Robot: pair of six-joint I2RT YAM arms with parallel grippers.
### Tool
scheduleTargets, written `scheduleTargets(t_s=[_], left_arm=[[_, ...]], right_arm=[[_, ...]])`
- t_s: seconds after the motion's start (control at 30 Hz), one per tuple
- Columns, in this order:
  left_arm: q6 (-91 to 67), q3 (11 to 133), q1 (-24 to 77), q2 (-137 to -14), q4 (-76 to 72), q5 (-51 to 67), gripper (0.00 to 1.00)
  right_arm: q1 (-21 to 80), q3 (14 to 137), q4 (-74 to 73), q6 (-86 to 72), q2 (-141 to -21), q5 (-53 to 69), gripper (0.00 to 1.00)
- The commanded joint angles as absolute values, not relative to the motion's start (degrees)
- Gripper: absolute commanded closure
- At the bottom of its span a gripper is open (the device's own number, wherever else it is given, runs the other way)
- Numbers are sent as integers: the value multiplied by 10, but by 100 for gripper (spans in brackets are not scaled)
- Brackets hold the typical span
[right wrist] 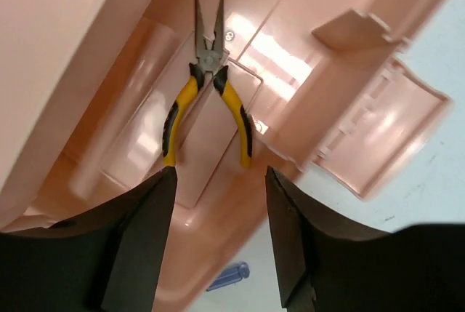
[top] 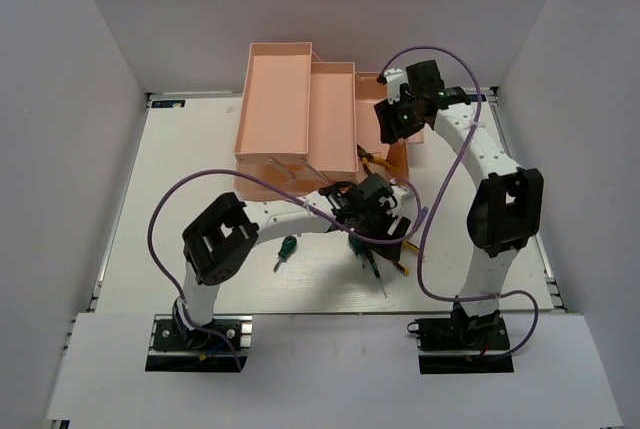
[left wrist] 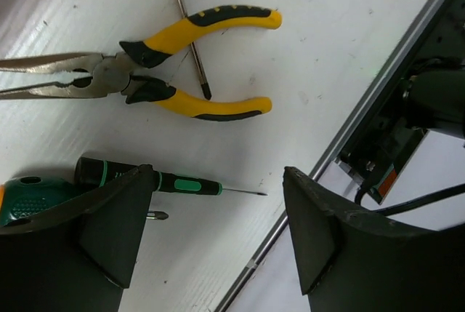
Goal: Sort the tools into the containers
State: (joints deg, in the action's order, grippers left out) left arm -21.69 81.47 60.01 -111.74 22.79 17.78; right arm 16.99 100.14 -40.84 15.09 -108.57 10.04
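Note:
My right gripper is open and empty, hovering above the salmon-pink toolbox. A yellow-and-black pliers lies in the compartment below it, also seen in the top view. My left gripper is open and empty over the white table, near a second pliers. A bare screwdriver shaft crosses that pliers. A thin green-and-black screwdriver and a stubby green one lie beside my left finger. Another stubby green screwdriver lies further left. A blue-handled screwdriver lies just outside the toolbox.
Two pink trays stand stepped out to the left of the toolbox base. Purple cables loop over the table. The table's metal edge rail and the right arm's base are close to my left gripper.

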Motion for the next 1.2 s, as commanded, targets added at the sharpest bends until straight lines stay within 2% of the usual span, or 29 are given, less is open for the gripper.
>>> scheduleTargets(t_s=[0.0, 0.23, 0.33, 0.37, 0.47, 0.57, 0.63, 0.7, 0.73, 0.8, 0.83, 1.0, 1.17], left_arm=[[-227, 815, 611, -1111, 235, 163, 18], [-232, 801, 621, -1135, 207, 183, 22], [-232, 819, 621, -1156, 220, 178, 23], [-232, 824, 621, -1156, 226, 171, 23], [-243, 800, 627, -1106, 215, 129, 26], [-265, 738, 614, -1001, 198, 85, 35], [-265, 699, 613, -947, 198, 34, 43], [-265, 685, 613, -884, 220, -2, 45], [-272, 675, 613, -869, 231, -14, 46], [-282, 655, 613, -826, 262, -40, 43], [-289, 644, 613, -814, 271, -49, 37], [-342, 557, 613, -746, 277, -78, 29], [-368, 514, 613, -714, 283, -98, 29]], right_arm=[[158, 1026, -432, 133, -1049, 93, 41], [98, 810, -409, 175, -871, 147, 43], [64, 681, -389, 228, -774, 188, 53], [57, 638, -383, 248, -745, 207, 62], [32, 524, -384, 292, -687, 262, 74], [38, 476, -388, 362, -641, 343, 74], [48, 411, -356, 402, -626, 380, 64], [58, 382, -325, 414, -632, 377, 52], [70, 384, -318, 417, -645, 374, 49], [76, 389, -310, 423, -667, 368, 46], [85, 395, -307, 433, -684, 366, 43], [112, 397, -247, 440, -730, 315, 40], [131, 411, -235, 467, -773, 292, 40]])
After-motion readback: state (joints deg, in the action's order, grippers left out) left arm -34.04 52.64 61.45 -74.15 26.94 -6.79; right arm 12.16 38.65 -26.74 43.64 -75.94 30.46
